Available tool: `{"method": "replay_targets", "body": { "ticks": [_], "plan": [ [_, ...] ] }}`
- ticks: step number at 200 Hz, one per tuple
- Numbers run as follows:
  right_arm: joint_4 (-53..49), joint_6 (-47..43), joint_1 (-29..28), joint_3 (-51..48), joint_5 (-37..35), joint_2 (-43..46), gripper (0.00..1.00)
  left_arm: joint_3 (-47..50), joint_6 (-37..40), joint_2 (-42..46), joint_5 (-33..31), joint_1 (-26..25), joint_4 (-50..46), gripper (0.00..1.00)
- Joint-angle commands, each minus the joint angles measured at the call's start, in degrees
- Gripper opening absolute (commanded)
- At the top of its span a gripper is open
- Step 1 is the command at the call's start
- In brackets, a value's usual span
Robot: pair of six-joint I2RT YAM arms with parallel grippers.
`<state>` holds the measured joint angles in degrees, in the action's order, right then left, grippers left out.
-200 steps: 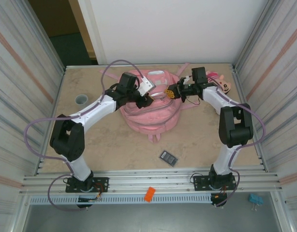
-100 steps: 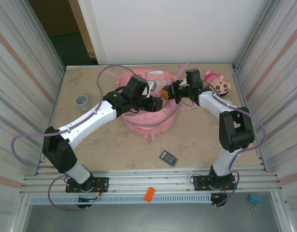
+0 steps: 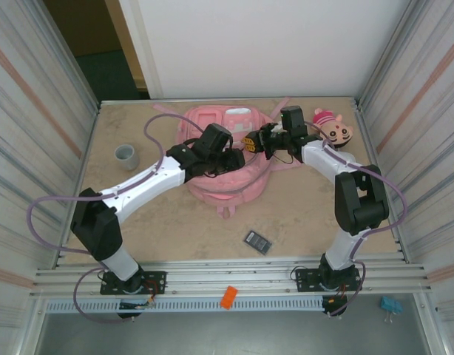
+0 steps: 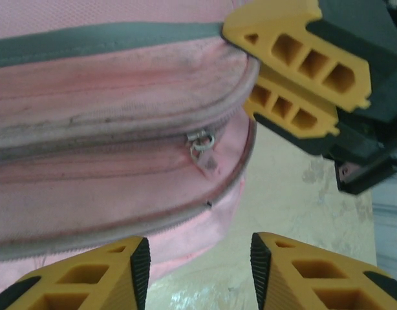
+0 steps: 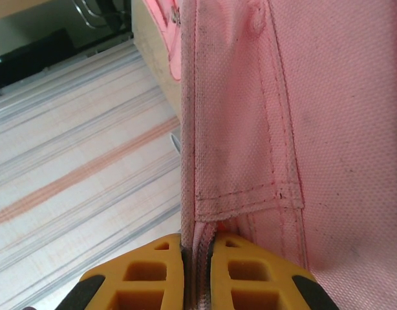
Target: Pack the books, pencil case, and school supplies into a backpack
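Observation:
The pink backpack [image 3: 225,174] lies flat in the middle of the table, its zips [image 4: 202,143] closed in the left wrist view. My right gripper [image 5: 197,274] is shut on the zip edge of the backpack [image 5: 263,116], at its right side [image 3: 251,142]. My left gripper [image 4: 198,271] is open just beside it, hovering over the backpack's [image 4: 108,129] corner with nothing gripped; from above the left gripper [image 3: 240,158] sits over the bag's right half. The right gripper's yellow fingers [image 4: 295,71] show close by. A dark calculator-like school supply [image 3: 258,241] lies near the front. Books and pencil case are out of view.
A pink-hatted doll head [image 3: 335,128] lies at the back right, close to the right arm. A grey cup [image 3: 126,155] stands at the left. An orange piece [image 3: 228,296] and a blue clip [image 3: 390,305] lie off the table at the front rail.
My left arm is still stretched out over the backpack, its gripper still beside the right one. The backpack has shifted slightly. The right gripper kept its grip.

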<state>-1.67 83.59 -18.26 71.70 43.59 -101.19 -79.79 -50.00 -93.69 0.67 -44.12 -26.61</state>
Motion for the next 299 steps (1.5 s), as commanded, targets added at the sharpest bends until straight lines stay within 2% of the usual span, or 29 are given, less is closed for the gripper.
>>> {"method": "replay_targets", "body": {
  "ticks": [1,28,84,132,165,212,241,252,275,299],
  "plan": [
    [1.67,0.52,-1.49,0.09,1.73,3.02,0.00,0.27,-3.08,-0.63,-4.54,-0.34,4.92,0.44],
    [1.72,0.51,-1.77,0.01,1.62,3.32,0.00,-0.27,-4.30,-2.21,-7.11,-0.26,5.10,0.40],
    [1.67,0.34,-1.80,-0.01,1.67,3.91,0.00,-2.73,-5.38,-7.17,-6.25,0.69,5.04,0.38],
    [0.32,-0.85,-1.73,-0.05,2.24,4.57,0.00,-3.74,-5.39,-8.83,-7.35,1.72,5.88,0.15],
    [-2.00,-2.95,-1.02,0.17,2.70,4.77,0.00,-3.70,-5.17,-8.12,-5.78,2.85,5.75,0.00],
    [-6.49,-10.61,3.67,1.55,6.35,3.89,0.00,0.10,-2.37,-3.63,2.35,5.49,2.62,0.00],
    [-16.50,-24.65,6.05,6.97,10.81,1.22,0.00,4.60,-2.19,-0.68,15.87,9.25,4.23,0.00],
    [-20.44,-29.27,6.59,9.11,12.10,-0.10,0.00,4.74,-0.54,-0.17,18.69,10.09,2.94,0.00],
    [-24.76,-34.54,8.02,11.22,14.26,-1.94,0.00,2.93,6.11,0.17,18.48,10.51,-4.48,0.00],
    [-26.13,-35.86,10.26,11.59,15.34,-2.41,0.00,2.10,13.00,0.26,12.97,10.92,-11.18,0.00]
  ]
}}
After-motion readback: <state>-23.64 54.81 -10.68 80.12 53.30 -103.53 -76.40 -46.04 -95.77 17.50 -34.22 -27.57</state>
